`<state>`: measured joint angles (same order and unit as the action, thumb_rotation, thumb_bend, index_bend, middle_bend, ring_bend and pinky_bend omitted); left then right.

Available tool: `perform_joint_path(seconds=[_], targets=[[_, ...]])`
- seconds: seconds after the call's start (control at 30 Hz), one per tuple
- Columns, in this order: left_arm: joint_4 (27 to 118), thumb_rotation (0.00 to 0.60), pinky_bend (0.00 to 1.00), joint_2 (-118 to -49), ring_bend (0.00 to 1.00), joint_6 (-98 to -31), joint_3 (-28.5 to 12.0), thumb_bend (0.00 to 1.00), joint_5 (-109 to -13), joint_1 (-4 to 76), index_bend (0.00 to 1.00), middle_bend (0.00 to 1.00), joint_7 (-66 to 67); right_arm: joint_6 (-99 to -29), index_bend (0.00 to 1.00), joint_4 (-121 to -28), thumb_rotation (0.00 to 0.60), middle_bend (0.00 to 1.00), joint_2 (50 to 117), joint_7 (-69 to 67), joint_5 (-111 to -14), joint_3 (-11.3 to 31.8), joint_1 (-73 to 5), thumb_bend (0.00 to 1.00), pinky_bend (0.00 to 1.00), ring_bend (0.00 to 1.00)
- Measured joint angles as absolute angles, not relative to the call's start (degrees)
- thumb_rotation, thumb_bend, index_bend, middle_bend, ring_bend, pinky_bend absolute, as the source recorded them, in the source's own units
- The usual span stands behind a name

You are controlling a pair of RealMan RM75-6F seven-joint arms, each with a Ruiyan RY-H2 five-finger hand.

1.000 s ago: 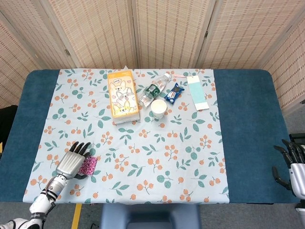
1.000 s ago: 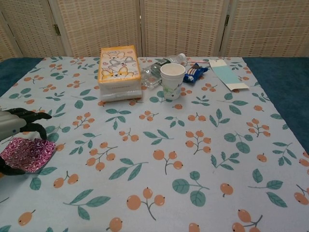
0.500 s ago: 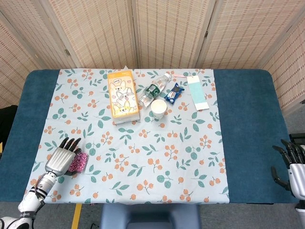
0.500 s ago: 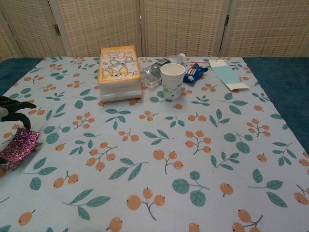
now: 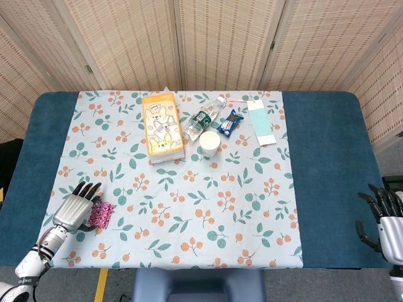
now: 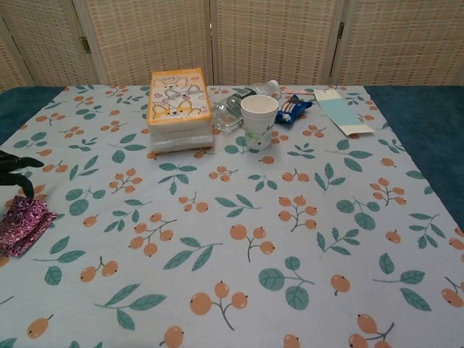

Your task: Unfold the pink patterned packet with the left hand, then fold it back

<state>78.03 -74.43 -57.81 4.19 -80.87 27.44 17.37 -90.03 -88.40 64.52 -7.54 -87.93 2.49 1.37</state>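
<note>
The pink patterned foil packet [image 5: 101, 214] lies folded into a small bundle near the front left corner of the pale floral tablecloth [image 5: 189, 189], far from the white paper cup [image 5: 210, 143] that stands near the cloth's back middle. In the chest view the packet [image 6: 22, 223] sits at the left edge of the frame, slightly puffed up rather than flat.

The left hand [image 5: 72, 207] rests just beside the packet, on the side away from the cup, palm down with its dark fingers [image 5: 87, 189] spread and pointing toward the back of the table. Its inner edge touches or overlaps the packet; whether it actually pinches the foil cannot be told from either view. In the chest view only a few of its fingertips [image 6: 18, 165] show.

The right hand [image 5: 385, 217] hangs off the table's front right side, far from the cup, holding nothing with its fingers apart and loosely curved.

Just left of the cup lies an orange tissue box printed with cartoon dogs [image 5: 162, 124]. A clear plastic bottle with a dark label [image 5: 203, 118] lies on its side right behind the cup. To the cup's right and slightly back is a small blue snack wrapper [image 5: 230, 123], and further right a long light-blue card [image 5: 260, 121]. The blue table surface [image 5: 327, 170] shows on both sides of the cloth.
</note>
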Motion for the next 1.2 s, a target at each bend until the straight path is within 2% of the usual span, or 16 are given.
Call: perform_joint_path(seconds=[0.4, 0.9, 1.13, 1.2], targets=[[75.0, 0.483, 0.00, -76.3, 0.00, -56.9, 4.1, 0.21, -81.6, 27.4, 0.25, 0.00, 16.0, -90.4, 0.19, -89.5, 0.600, 0.09, 64.2, -6.5, -88.0, 2.4, 1.7, 0.48, 0.00, 0.02], [78.7, 0.482, 0.00, -74.5, 0.00, -56.3, 3.3, 0.21, -79.8, 26.9, 0.21, 0.00, 16.0, -90.2, 0.19, -89.4, 0.600, 0.09, 63.9, -6.6, -88.0, 2.6, 1.5, 0.48, 0.00, 0.02], [82.9, 0.486, 0.00, -71.8, 0.00, -60.0, -0.2, 0.21, -74.6, 24.5, 0.21, 0.00, 10.1, -88.3, 0.19, -89.6, 0.600, 0.09, 62.6, -6.3, -87.8, 3.0, 0.3, 0.48, 0.00, 0.03], [83.9, 0.509, 0.00, -71.0, 0.00, -61.6, -1.2, 0.21, -73.0, 23.5, 0.21, 0.00, 8.8, -87.7, 0.19, -89.6, 0.600, 0.09, 62.1, -6.3, -87.8, 3.2, -0.3, 0.48, 0.00, 0.03]])
